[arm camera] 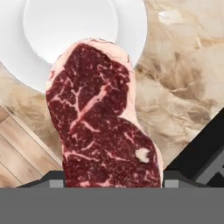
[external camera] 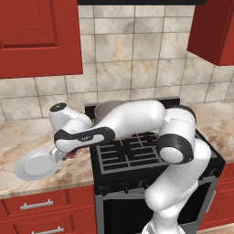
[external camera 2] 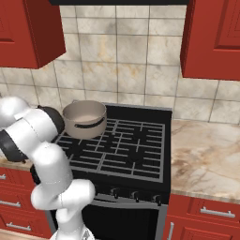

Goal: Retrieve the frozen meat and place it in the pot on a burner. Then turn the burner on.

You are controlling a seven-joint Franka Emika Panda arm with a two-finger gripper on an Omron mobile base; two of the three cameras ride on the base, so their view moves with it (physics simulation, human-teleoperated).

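The frozen meat (arm camera: 100, 127), a dark-red marbled slab, stands between my fingertips (arm camera: 54, 180) in the hand view, held above the counter. My gripper (arm camera: 113, 181) is shut on it. From the left base view the gripper (external camera: 67, 155) hangs just left of the stove over the counter edge, with a bit of the meat (external camera: 71, 156) showing red under it. The tan-grey pot (external camera 2: 84, 117) sits on the stove's back left burner, its rim (external camera: 104, 107) partly hidden behind my arm. Another burner (external camera 2: 135, 158) at the front lies bare under its black grate.
A round white plate (external camera: 36, 164) lies on the marble counter (external camera: 27, 137) left of the stove, just beyond the meat, plate (arm camera: 70, 26) bare. Stove knobs (external camera 2: 133, 194) line the front panel. Red cabinets hang above on both sides.
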